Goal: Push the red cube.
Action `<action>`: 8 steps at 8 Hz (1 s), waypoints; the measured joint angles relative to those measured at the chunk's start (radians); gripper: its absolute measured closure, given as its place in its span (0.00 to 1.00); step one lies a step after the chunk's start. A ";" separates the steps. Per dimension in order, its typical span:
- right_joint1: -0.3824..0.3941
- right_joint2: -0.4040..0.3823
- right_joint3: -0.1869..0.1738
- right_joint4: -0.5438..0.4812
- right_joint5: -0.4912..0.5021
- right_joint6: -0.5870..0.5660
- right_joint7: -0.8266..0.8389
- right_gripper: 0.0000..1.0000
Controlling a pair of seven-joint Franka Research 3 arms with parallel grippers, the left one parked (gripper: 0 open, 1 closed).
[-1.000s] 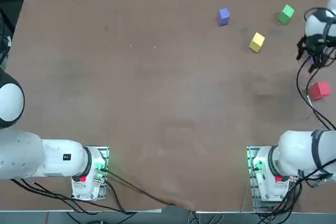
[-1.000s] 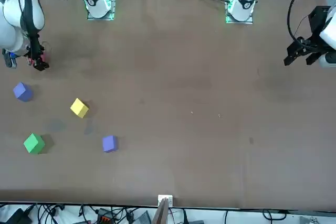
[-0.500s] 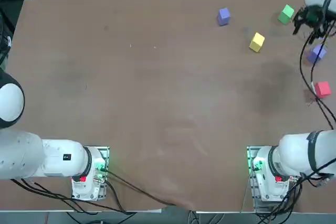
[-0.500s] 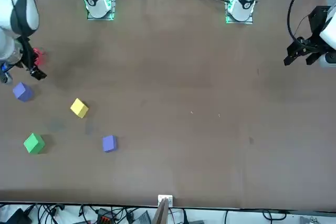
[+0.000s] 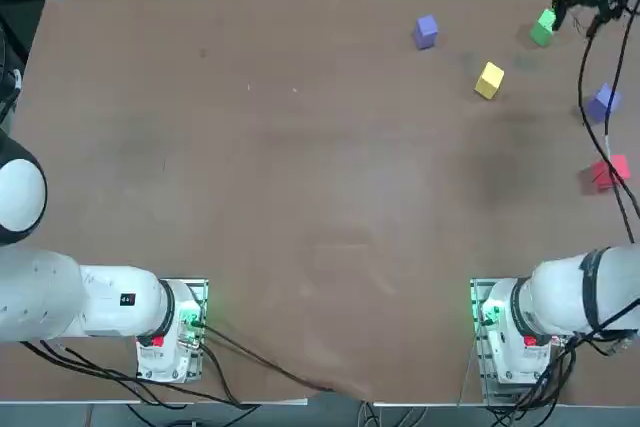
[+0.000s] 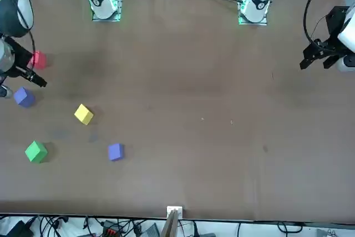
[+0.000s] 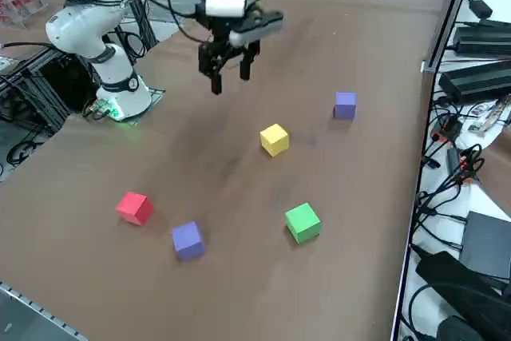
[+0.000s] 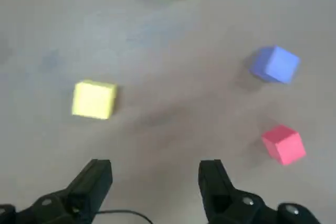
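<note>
The right gripper (image 8: 156, 166) is held raised above the table (image 5: 300, 177), its fingers spread apart, nothing gripped; on the tabletop, from overhead, with the yellow cube (image 5: 489, 80) taken as the dial's centre, the green cube (image 5: 541, 29) is seen between one and two o'clock, purple cubes (image 7: 188, 241) at three and ten; the red cube (image 7: 134, 208) is found at four, untouched.

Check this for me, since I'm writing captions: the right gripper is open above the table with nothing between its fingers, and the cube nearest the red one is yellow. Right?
Not quite: the cube nearest the red cube is purple, as the right side view shows. The right gripper is indeed open above the table, with nothing between its fingers.
</note>
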 joint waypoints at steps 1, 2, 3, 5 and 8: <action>0.005 -0.001 0.000 0.041 0.041 -0.028 -0.075 0.00; 0.006 -0.001 -0.001 0.085 0.064 -0.070 -0.142 0.00; 0.008 -0.002 0.000 0.129 0.076 -0.107 -0.197 0.00; 0.016 -0.004 0.019 0.196 0.085 -0.134 -0.233 0.00; 0.032 -0.024 0.032 0.240 0.085 -0.237 -0.260 0.00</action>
